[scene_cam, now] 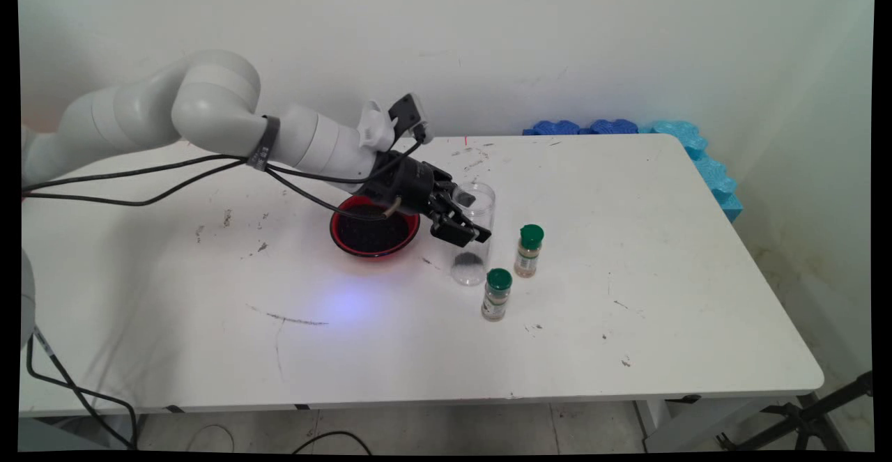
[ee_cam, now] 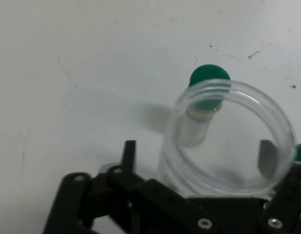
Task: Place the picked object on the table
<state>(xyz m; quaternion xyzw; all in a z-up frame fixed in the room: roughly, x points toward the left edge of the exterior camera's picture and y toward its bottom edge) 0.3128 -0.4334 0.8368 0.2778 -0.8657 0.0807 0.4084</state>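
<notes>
Here, nearest the camera in the main view, stands one of two green-capped spice jars [scene_cam: 496, 295], upright on the white table [scene_cam: 662, 322]; the second spice jar [scene_cam: 529, 250] stands just behind it and a little to the right, apart from it. Between them and the arm is a single clear plastic jar [scene_cam: 474, 239], open-mouthed, its base resting on or just above the table beside the nearer spice jar. Its long axis looks upright in the main view, and the hand view looks straight into its round mouth [ee_cam: 228, 141]. The black gripper [scene_cam: 460, 221] reaches in from the left at a downward slant and has its fingers closed around the clear jar's upper wall, so the jar lies right between the jaws, not off to any side. Through the clear wall the hand view shows one green cap [ee_cam: 210, 80] beyond it. Just behind and left of the gripper sits one red bowl [scene_cam: 374, 228] with dark contents, partly covered by the wrist. Farthest back, blue foam pieces [scene_cam: 627, 127] line the table's rear right edge against the wall.
</notes>
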